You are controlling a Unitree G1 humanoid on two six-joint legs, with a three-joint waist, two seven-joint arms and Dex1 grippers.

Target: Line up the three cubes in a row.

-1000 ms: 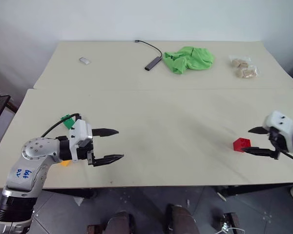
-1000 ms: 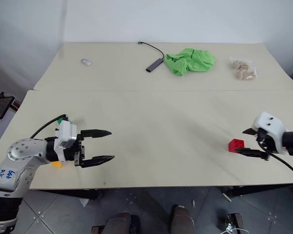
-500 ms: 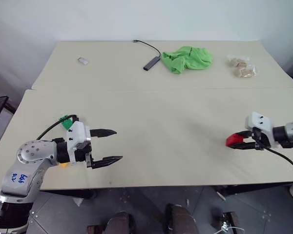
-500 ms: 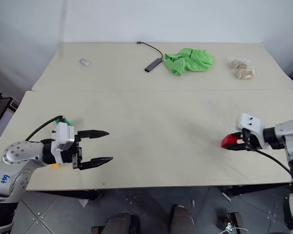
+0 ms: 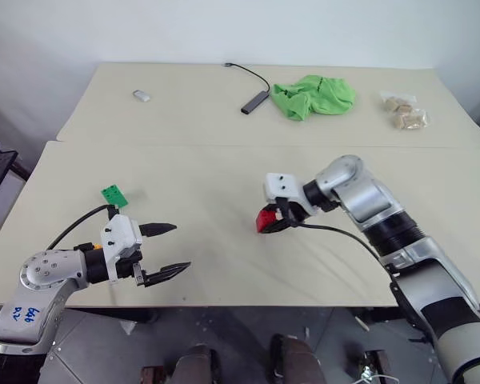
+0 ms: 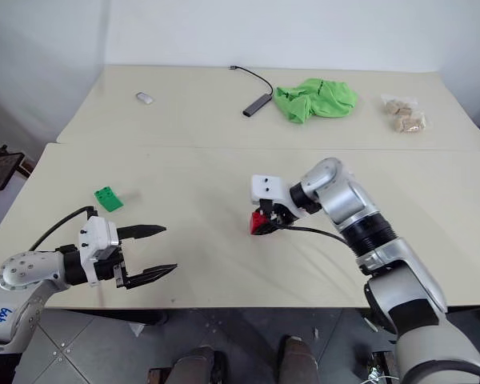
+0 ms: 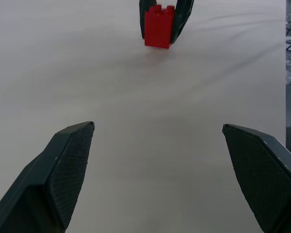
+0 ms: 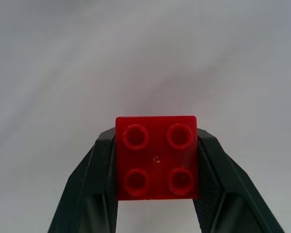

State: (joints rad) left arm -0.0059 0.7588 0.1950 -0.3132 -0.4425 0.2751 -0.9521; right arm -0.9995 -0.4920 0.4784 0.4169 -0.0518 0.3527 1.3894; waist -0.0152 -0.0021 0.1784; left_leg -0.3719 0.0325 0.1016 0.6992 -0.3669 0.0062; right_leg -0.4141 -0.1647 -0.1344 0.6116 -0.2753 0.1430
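1. Right now the red cube (image 5: pixel 265 220) is clamped between the two black fingers of the right gripper (image 5: pixel 274 222), near the middle of the near table (image 5: pixel 224 172); the right wrist view shows its four studs facing the camera, with one finger pressed on each side.
2. Whether the red cube touches the table or hangs just above it cannot be told.
3. Well to the left lies the green cube (image 5: pixel 112 196), alone on the near table and touched by nothing.
4. Just near of the green cube is the left gripper (image 5: pixel 170 250), with its fingers spread wide apart and holding nothing, pointing right towards the red cube.
5. Only a small orange bit of the yellow-orange cube (image 5: pixel 98 246) peeks out beside the left wrist, near the table's near edge.
6. On the far table (image 5: pixel 184 120) lie a small white-grey piece (image 5: pixel 142 96) at the left, a dark adapter with a cable (image 5: pixel 254 102), a bright green cloth (image 5: pixel 314 95) and a clear bag (image 5: pixel 405 111) at the right.
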